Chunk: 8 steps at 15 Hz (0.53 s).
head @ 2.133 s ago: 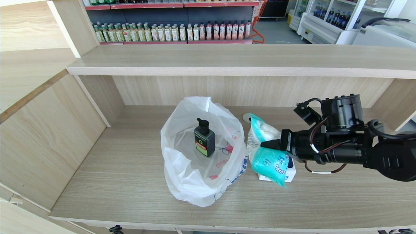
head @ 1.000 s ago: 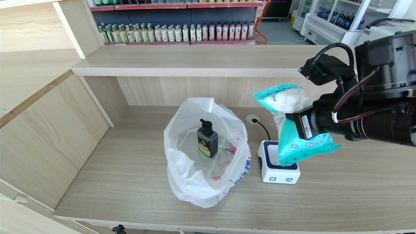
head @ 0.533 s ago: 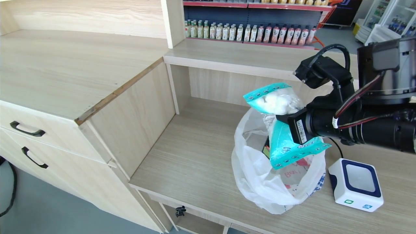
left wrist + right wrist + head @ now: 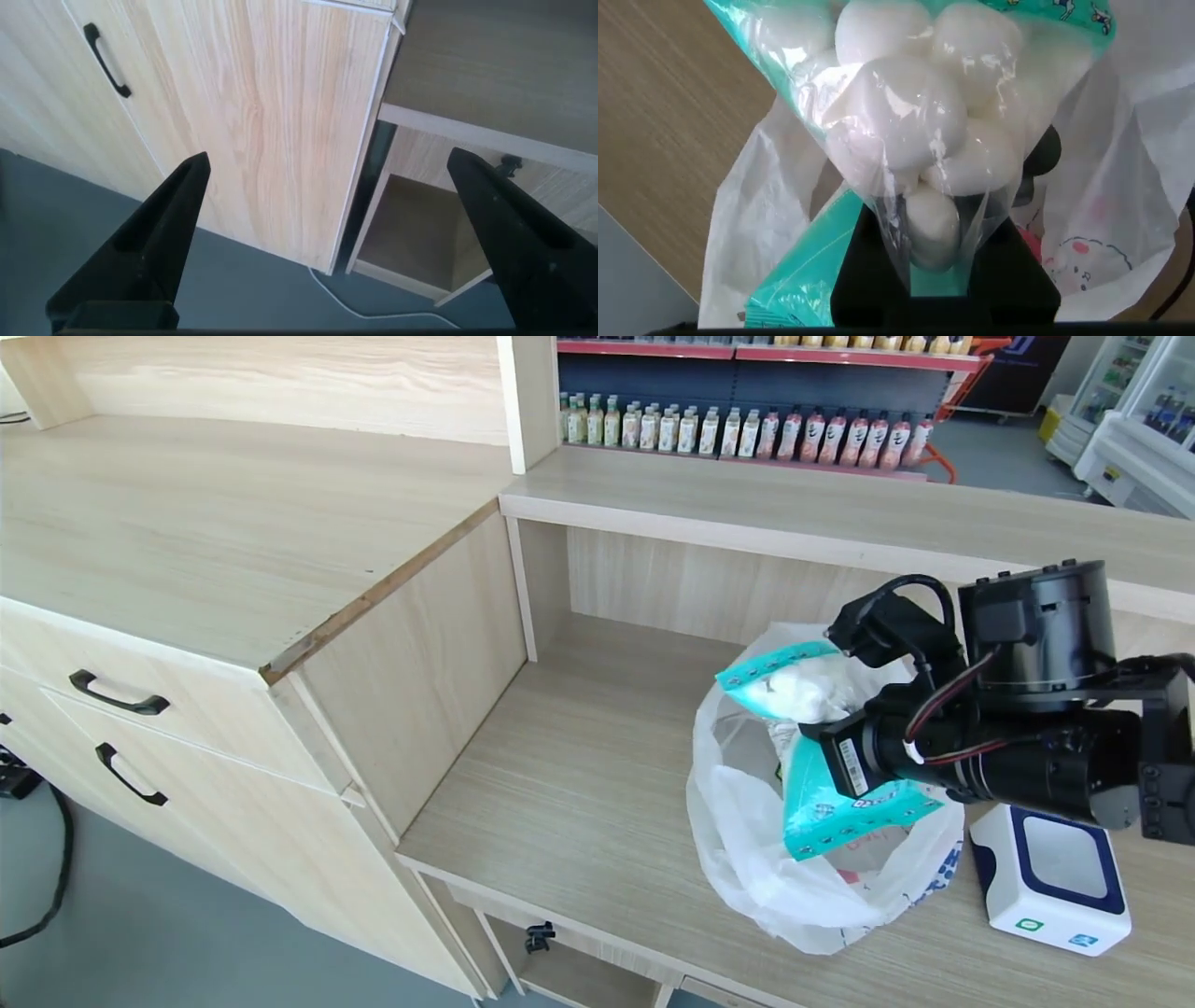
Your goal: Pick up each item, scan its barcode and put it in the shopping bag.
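Nearest and low, the left gripper hangs beside the counter front with its fingers spread wide and nothing between them. It faces a cabinet door and looks idle.

On the counter, the scanner sits at 4 o'clock of the shopping bag. It is just beside the bag; can't tell if they touch.

The right gripper is clenched on the snack packet, which is teal with white round pieces. It grips the packet around the middle and holds it tilted above the bag's open mouth, off the scanner. The right wrist view looks down past the packet into the bag, where a dark pump bottle is already inside.

Step, as I judge it: bagging. The packet is over the bag rather than the scanner, so the scan is probably done, though I can't confirm that.

The next move calls for lowering the packet into the mouth and then letting go. It should be aimed beside the bottle, not onto the pump.

- **Bag walls:** they are floppy and slumped, so the rim could fold in.
- **Packet corner:** the low teal corner hangs near the bag's 4 o'clock rim and could snag there.

Farther off:
- The upper shelf overhangs at 12 o'clock, and the arm seems to have room under it.
- The drawer cabinet is at 9 o'clock, well apart.
- Store bottles are far off at 12 o'clock.
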Tool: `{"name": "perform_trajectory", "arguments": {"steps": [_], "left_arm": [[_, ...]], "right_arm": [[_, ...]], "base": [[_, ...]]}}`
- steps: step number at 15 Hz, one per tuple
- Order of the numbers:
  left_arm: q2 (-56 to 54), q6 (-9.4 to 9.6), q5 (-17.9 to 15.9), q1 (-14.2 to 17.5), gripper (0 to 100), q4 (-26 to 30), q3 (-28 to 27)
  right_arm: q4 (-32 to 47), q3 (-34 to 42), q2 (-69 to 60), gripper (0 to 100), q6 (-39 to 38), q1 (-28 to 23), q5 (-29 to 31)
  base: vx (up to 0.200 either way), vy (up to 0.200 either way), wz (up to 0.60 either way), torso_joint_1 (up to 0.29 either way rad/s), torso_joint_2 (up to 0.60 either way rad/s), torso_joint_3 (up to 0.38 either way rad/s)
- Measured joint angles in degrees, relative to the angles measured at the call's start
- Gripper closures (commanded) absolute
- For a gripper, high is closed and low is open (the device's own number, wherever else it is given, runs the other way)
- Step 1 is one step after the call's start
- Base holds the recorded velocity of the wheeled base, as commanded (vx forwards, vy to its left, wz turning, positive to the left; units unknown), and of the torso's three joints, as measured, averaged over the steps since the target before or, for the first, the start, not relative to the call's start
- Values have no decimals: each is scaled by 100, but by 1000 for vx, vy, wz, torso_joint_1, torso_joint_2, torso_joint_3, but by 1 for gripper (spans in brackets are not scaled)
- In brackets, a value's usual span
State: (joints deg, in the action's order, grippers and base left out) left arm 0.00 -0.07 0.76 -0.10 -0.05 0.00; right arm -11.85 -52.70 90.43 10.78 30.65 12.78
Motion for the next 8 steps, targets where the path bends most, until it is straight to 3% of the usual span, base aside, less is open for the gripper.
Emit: {"name": "perform_trajectory", "arguments": {"steps": [8], "left_arm": [[0,0,0,0,0,0,0]], "right_arm": [[-55,304,288,100,-24,-184,-2]], "base": [[0,0,0,0,0,0]]}}
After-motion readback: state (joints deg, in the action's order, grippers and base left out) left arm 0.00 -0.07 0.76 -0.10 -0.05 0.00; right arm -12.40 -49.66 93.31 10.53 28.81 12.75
